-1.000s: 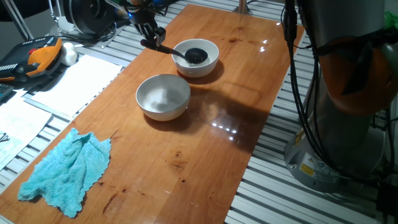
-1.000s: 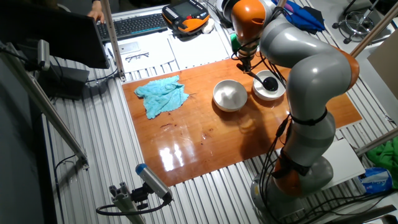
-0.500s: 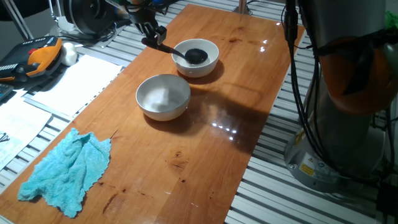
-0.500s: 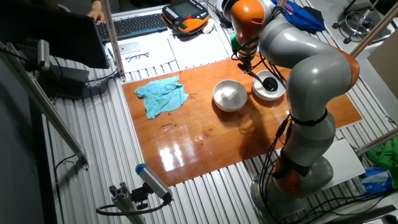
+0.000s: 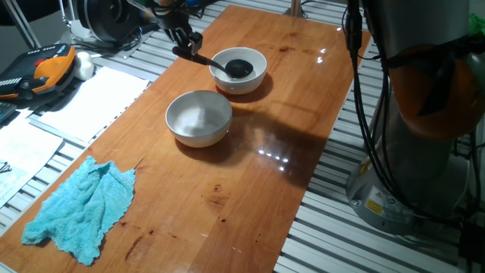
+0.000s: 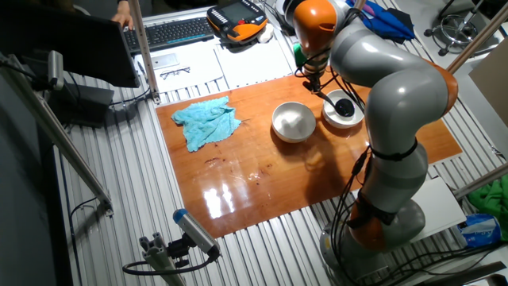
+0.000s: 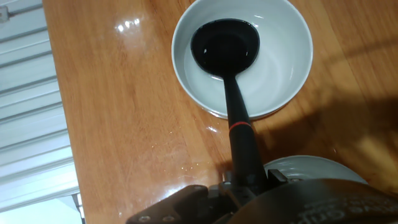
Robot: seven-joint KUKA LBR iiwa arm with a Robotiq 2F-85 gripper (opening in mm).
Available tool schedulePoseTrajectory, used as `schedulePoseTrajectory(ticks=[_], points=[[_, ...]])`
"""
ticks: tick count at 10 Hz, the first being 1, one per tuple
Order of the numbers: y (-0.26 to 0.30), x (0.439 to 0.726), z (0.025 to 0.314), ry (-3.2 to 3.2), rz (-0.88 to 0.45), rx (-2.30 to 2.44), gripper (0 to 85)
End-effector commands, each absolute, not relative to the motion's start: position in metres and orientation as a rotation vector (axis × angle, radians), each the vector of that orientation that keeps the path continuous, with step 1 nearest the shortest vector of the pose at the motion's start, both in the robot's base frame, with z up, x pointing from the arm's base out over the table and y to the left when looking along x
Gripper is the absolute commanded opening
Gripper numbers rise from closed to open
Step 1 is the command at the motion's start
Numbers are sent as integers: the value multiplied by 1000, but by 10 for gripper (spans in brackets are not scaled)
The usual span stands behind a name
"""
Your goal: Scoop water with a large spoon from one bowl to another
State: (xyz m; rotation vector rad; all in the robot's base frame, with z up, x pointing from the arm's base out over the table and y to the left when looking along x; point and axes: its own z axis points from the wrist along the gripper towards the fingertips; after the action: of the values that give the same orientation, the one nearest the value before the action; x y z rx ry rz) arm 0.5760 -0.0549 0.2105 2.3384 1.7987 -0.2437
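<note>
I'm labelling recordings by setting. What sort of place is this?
Most likely a robotics lab, not a kitchen: a grey and orange robot arm stands beside a wooden tabletop on slotted aluminium framing, with a black computer keyboard nearby.

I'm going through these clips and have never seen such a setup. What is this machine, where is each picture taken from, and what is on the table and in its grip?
The machine is a single grey and orange robot arm standing beside a wooden table. Two pictures come from fixed cameras looking at the table from different sides. The third comes from a camera on the arm's hand, looking down along its fingers.

On the table are two white bowls and a crumpled blue cloth. The pincer is shut on the handle of a black ladle, whose round head sits inside the far bowl. That bowl seems to hold clear water, which is hard to see against the white. The near bowl stands close beside it, and I cannot tell whether anything is in it.
</note>
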Motion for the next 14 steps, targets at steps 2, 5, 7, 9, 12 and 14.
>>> schedulePoseTrajectory(ticks=[2,5,7,9,12,14], points=[[-55,574,204,1805,-236,2327,0],[-58,571,213,1799,-247,2324,0],[-58,567,218,1797,-260,2316,0],[-57,564,227,1795,-271,2311,0],[-53,561,233,1799,-287,2303,0],[-54,561,233,1810,-288,2295,0]])
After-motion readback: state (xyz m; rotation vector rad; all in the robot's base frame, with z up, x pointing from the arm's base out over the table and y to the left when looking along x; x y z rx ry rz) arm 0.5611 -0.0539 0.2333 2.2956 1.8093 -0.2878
